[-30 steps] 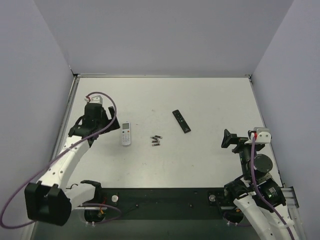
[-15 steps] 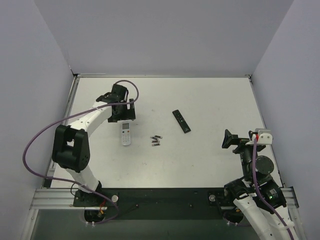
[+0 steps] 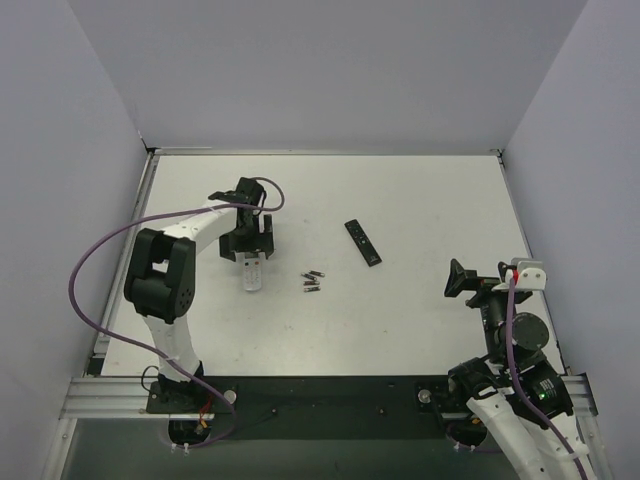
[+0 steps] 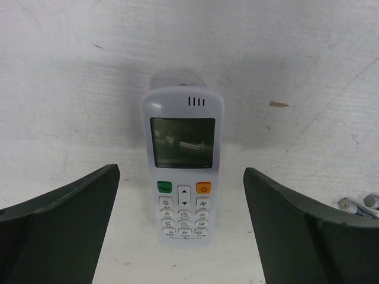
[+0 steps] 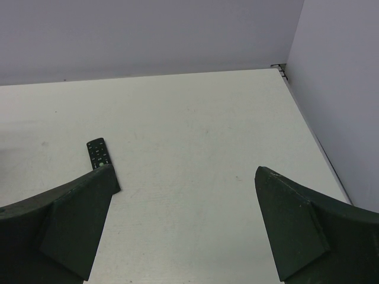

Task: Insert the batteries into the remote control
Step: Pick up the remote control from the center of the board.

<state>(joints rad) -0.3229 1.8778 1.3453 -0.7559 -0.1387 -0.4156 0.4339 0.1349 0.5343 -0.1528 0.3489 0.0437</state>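
Observation:
The white remote control (image 4: 183,171) lies face up on the table, screen and orange button showing. My left gripper (image 4: 180,170) is open and stands over it, one finger on each side, not touching. In the top view the left gripper (image 3: 249,246) covers the remote's far end (image 3: 253,275). A few small batteries (image 3: 312,280) lie just right of the remote; their ends show at the left wrist view's right edge (image 4: 358,204). My right gripper (image 3: 462,280) is open and empty at the table's right side, far from them.
A slim black remote (image 3: 363,242) lies right of the batteries and also shows in the right wrist view (image 5: 100,155). Grey walls enclose the table on three sides. The left arm's purple cable loops over the left side.
My left arm moved a little sideways over the white remote and came down over its far end. The right arm has not moved.

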